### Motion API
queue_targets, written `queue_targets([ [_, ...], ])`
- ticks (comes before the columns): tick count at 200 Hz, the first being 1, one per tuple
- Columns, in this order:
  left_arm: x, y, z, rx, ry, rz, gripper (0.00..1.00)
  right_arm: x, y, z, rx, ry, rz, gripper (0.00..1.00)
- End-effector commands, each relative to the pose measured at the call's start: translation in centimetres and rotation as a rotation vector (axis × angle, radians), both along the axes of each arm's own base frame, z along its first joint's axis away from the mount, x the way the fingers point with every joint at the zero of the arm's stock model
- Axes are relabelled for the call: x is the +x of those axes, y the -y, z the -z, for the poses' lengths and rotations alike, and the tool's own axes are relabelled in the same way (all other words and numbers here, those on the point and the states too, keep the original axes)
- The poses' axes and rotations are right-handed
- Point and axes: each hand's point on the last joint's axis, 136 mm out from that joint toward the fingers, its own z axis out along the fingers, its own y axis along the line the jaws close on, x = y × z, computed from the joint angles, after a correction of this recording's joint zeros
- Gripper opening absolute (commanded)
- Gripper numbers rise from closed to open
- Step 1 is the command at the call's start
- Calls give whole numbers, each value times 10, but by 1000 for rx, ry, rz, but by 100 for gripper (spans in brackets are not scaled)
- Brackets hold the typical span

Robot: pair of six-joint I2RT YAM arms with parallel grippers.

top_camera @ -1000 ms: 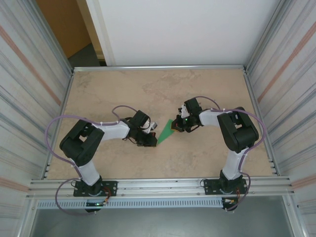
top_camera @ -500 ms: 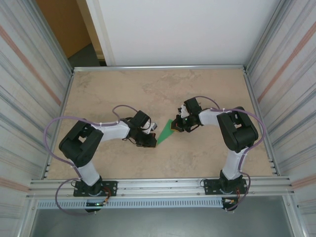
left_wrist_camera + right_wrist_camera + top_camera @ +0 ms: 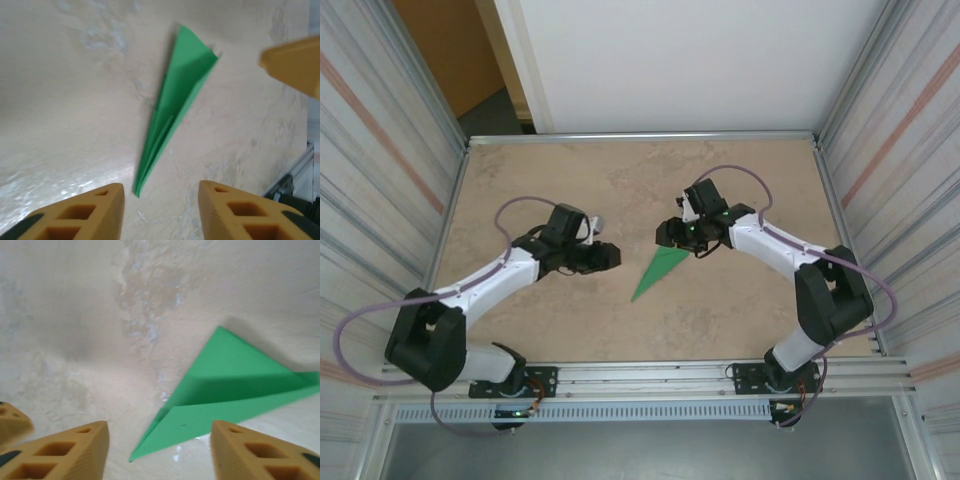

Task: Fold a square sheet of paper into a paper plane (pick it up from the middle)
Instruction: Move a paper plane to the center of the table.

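The left gripper point(image 3: 612, 257) and right gripper point(image 3: 667, 234) have opened and drawn back; the plane point(image 3: 658, 272) now lies free between them.

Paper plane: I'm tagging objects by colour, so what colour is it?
Plain bright green; the paper plane shows best in the left wrist view.

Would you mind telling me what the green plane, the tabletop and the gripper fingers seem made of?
The plane looks like thin matte paper: sharp creases, layered folds. The tabletop is probably stone-look laminate: mottled beige, soft glare. The fingers are likely plastic: matte ochre, hollow cells.
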Motion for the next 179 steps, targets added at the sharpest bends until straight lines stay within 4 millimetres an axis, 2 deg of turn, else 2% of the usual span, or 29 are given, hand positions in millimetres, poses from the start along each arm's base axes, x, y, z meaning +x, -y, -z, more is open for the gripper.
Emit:
queue_targets([
  [1, 3, -25, 9, 45, 0, -106, 53, -14, 35, 16, -230, -43, 135, 62],
  [20, 7, -39, 16, 89, 12, -156, 67, -21, 32, 20, -276, -58, 199, 67],
  [39, 9, -45, 22, 113, 25, -186, 78, -21, 23, 25, -309, -66, 249, 70],
  [75, 13, -49, 31, 130, 25, -213, 88, -15, 6, 41, -327, -109, 317, 70],
  [110, 10, -49, 38, 146, 7, -198, 91, -11, -6, 58, -341, -163, 350, 68],
  [116, 10, -50, 40, 150, 4, -199, 92, -12, -6, 60, -347, -167, 354, 65],
  [126, 9, -50, 42, 150, -3, -199, 92, -12, -3, 62, -370, -166, 367, 60],
  [155, 8, -44, 45, 133, -13, -172, 90, -17, 9, 59, -408, -146, 395, 58],
  [179, 10, -38, 48, 117, -27, -152, 89, -25, 11, 57, -396, -155, 403, 54],
])
